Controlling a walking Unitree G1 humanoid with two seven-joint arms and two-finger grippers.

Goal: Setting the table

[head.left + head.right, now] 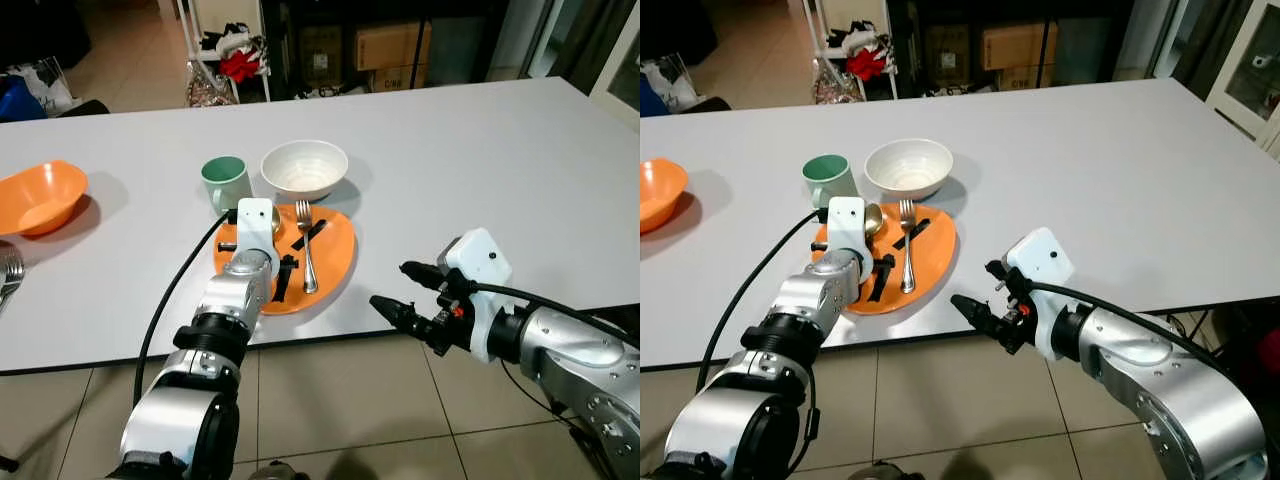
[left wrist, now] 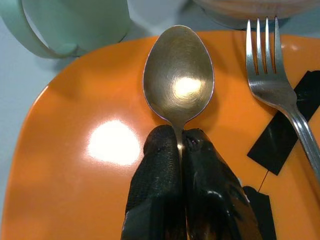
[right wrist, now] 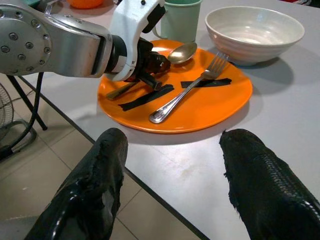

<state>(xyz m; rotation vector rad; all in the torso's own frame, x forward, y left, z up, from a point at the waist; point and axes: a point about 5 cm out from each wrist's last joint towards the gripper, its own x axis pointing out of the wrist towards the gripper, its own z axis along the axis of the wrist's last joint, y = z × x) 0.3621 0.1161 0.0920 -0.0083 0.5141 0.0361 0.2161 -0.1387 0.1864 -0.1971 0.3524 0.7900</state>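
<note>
White table fills the head view: orange plate near its front edge carrying fork, with bowl and cup behind. Left wrist view: left gripper clenched on spoon over the plate; releasing it there seems next. Right wrist view: right gripper spread, idle off the table edge.

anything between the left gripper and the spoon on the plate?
No. The left gripper is already shut on the spoon at the neck of its handle, over the orange plate. The fork lies beside it, apart, and the green mug and bowl sit past the plate's rim.
</note>
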